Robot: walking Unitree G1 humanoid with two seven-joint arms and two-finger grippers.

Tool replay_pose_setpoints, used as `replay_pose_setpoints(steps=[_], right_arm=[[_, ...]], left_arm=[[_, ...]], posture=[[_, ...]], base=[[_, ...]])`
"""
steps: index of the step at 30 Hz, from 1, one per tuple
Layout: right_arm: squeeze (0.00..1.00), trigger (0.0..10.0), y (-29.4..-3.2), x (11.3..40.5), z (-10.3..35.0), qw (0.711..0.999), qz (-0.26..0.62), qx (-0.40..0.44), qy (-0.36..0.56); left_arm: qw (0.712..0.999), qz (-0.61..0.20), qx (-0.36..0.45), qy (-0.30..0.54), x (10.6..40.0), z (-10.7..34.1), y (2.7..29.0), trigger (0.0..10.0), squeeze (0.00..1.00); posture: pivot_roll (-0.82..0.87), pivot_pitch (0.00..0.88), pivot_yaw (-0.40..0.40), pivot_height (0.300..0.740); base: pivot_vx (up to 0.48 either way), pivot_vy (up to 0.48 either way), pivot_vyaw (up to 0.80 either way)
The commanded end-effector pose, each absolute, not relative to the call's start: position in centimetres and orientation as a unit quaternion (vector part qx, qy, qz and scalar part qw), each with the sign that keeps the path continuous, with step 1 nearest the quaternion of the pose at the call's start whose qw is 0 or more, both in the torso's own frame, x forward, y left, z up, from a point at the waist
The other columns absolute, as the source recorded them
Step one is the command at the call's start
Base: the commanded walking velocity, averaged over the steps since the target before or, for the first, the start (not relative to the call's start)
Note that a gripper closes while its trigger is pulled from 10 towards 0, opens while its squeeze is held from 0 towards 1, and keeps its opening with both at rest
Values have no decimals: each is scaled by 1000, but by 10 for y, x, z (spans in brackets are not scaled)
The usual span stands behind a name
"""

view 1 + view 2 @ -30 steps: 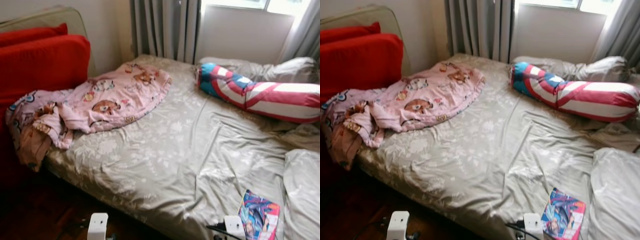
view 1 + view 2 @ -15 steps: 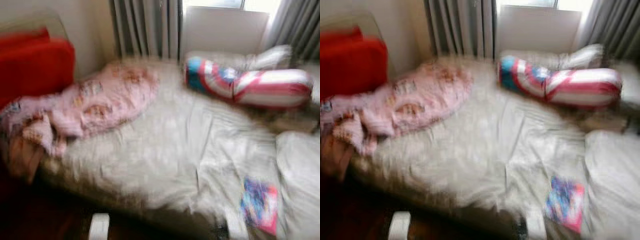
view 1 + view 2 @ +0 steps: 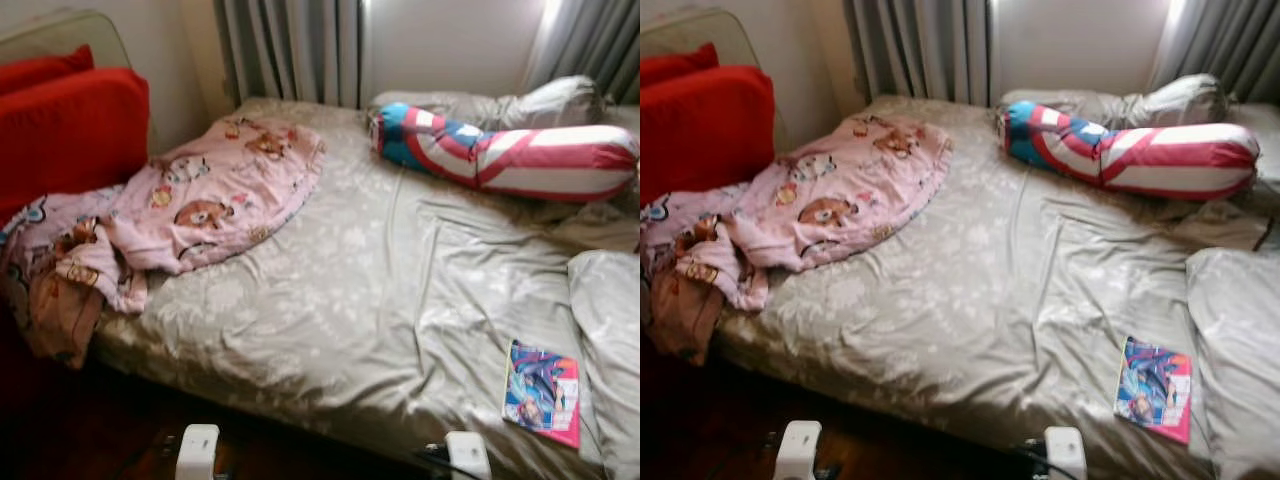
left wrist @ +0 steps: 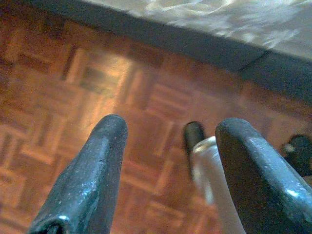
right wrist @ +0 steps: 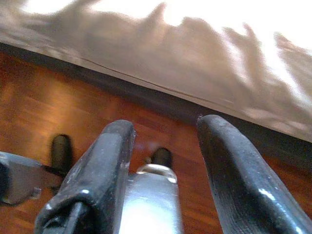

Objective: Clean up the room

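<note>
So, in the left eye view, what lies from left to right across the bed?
Red cushion → pink blanket → striped bolster along the back, with the comic book on the sheet near the front edge.

On the bed (image 3: 380, 300) there was one pink cartoon blanket (image 3: 200, 200), one striped bolster (image 3: 510, 155), one colourful book (image 3: 543, 392), and what looked like two grey pillows (image 3: 610, 340). Two red cushions (image 3: 70, 120) stood stacked beside it.
</note>
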State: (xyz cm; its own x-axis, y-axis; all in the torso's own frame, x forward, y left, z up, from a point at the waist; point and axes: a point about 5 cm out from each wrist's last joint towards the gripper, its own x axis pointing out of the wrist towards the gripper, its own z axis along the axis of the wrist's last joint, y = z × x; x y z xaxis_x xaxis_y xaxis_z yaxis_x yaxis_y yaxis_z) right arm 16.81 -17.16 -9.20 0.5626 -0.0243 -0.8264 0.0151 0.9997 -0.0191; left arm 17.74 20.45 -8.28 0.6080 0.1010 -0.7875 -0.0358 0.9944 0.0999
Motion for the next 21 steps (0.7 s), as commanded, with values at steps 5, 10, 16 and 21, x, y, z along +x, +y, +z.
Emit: replay_pose_setpoints(steps=[5,10,16,21], right_arm=[[0,10000,-179,162,-94,879,-22,-9,477],[0,10000,-179,161,-94,878,-21,-11,478],[0,10000,-179,161,-94,878,-17,-14,478],[0,10000,-178,161,-95,878,-15,-16,479]], left_arm=[[895,31,39,442,179,-83,201,10000,0],[896,29,38,442,179,-83,200,10000,0],[896,28,37,442,179,-83,200,10000,0],[895,28,37,443,178,-83,200,10000,0]], posture=[[-33,12,33,740],[-31,12,29,740],[-31,9,28,740],[-29,3,27,740]], base=[[0,308,0],[0,310,0],[0,309,0],[0,312,0]])
